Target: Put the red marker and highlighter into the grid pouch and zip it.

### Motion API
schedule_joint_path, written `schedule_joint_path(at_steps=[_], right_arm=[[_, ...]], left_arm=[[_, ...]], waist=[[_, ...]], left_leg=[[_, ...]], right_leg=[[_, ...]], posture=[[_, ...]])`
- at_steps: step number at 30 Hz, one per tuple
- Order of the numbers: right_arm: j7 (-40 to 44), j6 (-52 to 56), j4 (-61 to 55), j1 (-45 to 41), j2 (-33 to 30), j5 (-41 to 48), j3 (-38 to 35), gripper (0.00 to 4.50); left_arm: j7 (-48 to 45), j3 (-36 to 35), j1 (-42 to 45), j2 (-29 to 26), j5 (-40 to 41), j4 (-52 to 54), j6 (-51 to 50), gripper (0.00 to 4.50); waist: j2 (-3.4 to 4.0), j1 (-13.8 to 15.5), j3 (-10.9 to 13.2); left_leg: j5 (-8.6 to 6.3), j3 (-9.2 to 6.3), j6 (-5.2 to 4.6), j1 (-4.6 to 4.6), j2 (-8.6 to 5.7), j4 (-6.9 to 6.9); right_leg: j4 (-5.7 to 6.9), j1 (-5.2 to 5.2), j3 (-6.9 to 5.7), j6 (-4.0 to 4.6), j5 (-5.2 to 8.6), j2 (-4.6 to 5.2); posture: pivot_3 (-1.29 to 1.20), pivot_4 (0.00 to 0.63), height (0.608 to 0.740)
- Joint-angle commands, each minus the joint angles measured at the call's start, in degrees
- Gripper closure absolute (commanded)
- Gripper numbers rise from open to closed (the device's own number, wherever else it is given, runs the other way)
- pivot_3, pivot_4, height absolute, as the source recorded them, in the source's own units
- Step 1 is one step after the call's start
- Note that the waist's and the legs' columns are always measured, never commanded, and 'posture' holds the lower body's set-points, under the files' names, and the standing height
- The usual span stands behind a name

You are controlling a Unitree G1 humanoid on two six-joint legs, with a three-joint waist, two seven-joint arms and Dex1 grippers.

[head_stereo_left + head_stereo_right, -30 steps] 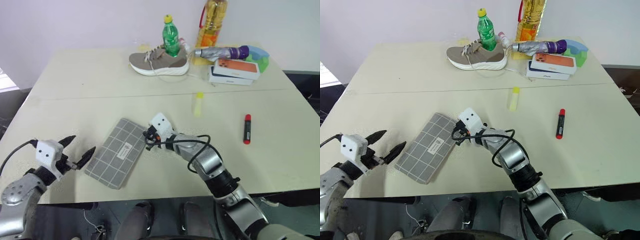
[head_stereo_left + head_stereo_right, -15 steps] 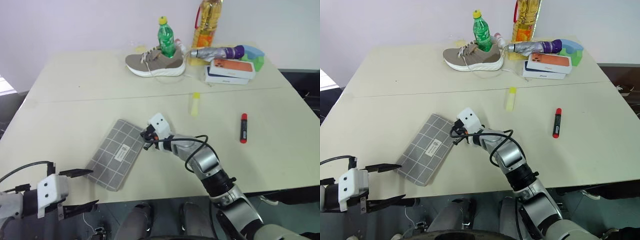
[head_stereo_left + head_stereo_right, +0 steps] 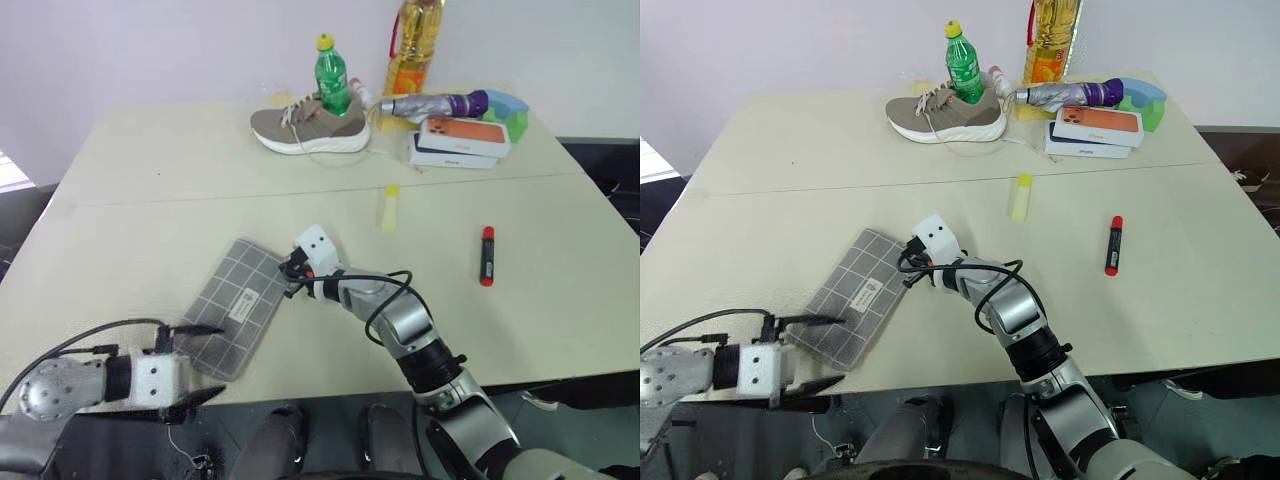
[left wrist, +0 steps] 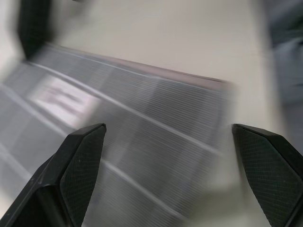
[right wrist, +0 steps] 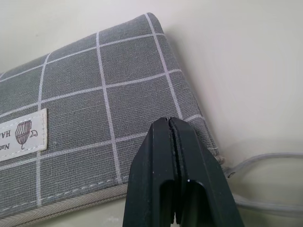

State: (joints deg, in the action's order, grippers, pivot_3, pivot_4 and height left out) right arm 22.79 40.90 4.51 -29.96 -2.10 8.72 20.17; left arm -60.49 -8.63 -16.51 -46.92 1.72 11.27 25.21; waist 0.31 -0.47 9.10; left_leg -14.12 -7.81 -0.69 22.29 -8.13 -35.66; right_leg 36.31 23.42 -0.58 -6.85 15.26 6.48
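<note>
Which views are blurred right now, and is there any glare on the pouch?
Left wrist view: heavy motion smear across the pouch and its label, though the left gripper fingers, standing wide apart, read sharp. Right wrist view: crisp, with weave and stitching clear behind the shut right gripper. Eye views: even soft light, no glare on the pouch, faint shadows on the table.

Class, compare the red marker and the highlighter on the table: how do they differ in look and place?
The red marker is black with red ends; the highlighter is pale yellow with a brighter cap. The marker lies further right, the highlighter nearer the grid pouch. Both are short pens lying flat on the table, outside the pouch.
</note>
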Motion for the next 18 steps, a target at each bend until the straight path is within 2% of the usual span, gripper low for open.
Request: schedule_joint_path(at_steps=[1, 4, 5, 6, 8, 10, 11, 12, 18], right_arm=[[-0.9, 0.9, -0.1, 0.6, 0.0, -1.0, -0.5, 4.46], [-1.0, 1.0, -0.4, 0.9, -0.1, -1.2, -0.6, 4.50], [-1.0, 1.0, -0.5, 1.0, -0.1, -1.2, -0.5, 4.50], [-1.0, 1.0, -0.6, 1.1, -0.1, -1.2, -0.5, 4.50], [-0.9, 1.1, -0.7, 1.1, 0.0, -1.3, -0.4, 4.50], [-0.9, 1.1, -0.7, 1.1, 0.0, -1.4, -0.3, 4.50], [-0.9, 1.0, -0.7, 1.0, 0.0, -1.5, -0.3, 4.50], [-0.9, 0.8, -0.6, 0.9, 0.0, -1.5, -0.4, 4.50], [-0.7, -1.9, -5.7, 0.9, -2.2, -1.1, -3.6, 4.50]], left_arm=[[4.8, 0.9, 0.3, 0.8, -4.4, -1.4, 1.2, 0.00], [7.6, 0.9, 0.0, 0.9, -6.3, -2.4, 3.3, 0.81], [8.4, 0.9, 0.0, 1.0, -6.8, -2.6, 3.6, 1.22], [9.1, 0.9, 0.0, 1.0, -7.1, -2.8, 3.9, 1.82], [10.9, 0.9, 0.2, 1.1, -8.4, -3.4, 4.6, 2.68], [12.9, 0.7, 0.4, 1.2, -9.7, -3.9, 5.0, 3.81], [14.0, 0.5, 0.6, 1.4, -10.0, -4.0, 4.9, 4.20], [15.2, 0.2, 0.7, 1.7, -10.1, -4.0, 4.7, 4.45], [20.8, -1.3, 3.5, 5.6, -6.8, -3.8, 0.8, 4.45]], waist=[[0.08, -0.1, 0.0], [0.12, 0.0, -0.1], [0.12, 0.0, -0.1], [0.11, 0.0, -0.1], [0.11, 0.0, -0.1], [0.11, -0.1, -0.1], [0.11, -0.1, -0.1], [0.11, -0.2, -0.1], [0.09, 0.1, -0.1]], left_leg=[[0.01, 0.00, -0.02, -0.01, 0.00, 0.00], [0.02, -0.01, -0.02, -0.01, 0.00, 0.03], [0.02, -0.01, -0.02, -0.01, 0.00, 0.03], [0.03, -0.01, -0.01, -0.01, 0.00, 0.03], [0.03, -0.01, -0.02, -0.01, 0.00, 0.03], [0.03, -0.02, -0.02, -0.01, 0.00, 0.03], [0.02, -0.02, -0.02, -0.01, 0.00, 0.03], [0.03, -0.02, -0.02, -0.01, 0.00, 0.03], [0.03, -0.03, -0.02, 0.00, -0.01, 0.01]], right_leg=[[0.01, 0.00, 0.01, 0.00, 0.00, 0.00], [0.01, 0.02, 0.01, 0.00, 0.00, -0.01], [0.01, 0.02, 0.01, 0.00, 0.00, -0.01], [0.01, 0.01, 0.01, 0.00, 0.00, -0.01], [0.01, 0.01, 0.01, 0.00, 0.00, -0.01], [0.01, 0.01, 0.01, 0.00, 0.00, -0.02], [0.02, 0.02, 0.01, 0.00, 0.00, -0.03], [0.02, 0.02, 0.01, 0.00, 0.00, -0.03], [0.02, 0.01, 0.00, -0.01, 0.00, -0.03]], posture=[[0.00, 0.150, 0.740], [0.00, 0.150, 0.740], [0.00, 0.150, 0.740], [0.00, 0.150, 0.740], [0.00, 0.150, 0.740], [0.00, 0.150, 0.740], [0.00, 0.150, 0.740], [0.00, 0.150, 0.740], [0.00, 0.150, 0.740]])
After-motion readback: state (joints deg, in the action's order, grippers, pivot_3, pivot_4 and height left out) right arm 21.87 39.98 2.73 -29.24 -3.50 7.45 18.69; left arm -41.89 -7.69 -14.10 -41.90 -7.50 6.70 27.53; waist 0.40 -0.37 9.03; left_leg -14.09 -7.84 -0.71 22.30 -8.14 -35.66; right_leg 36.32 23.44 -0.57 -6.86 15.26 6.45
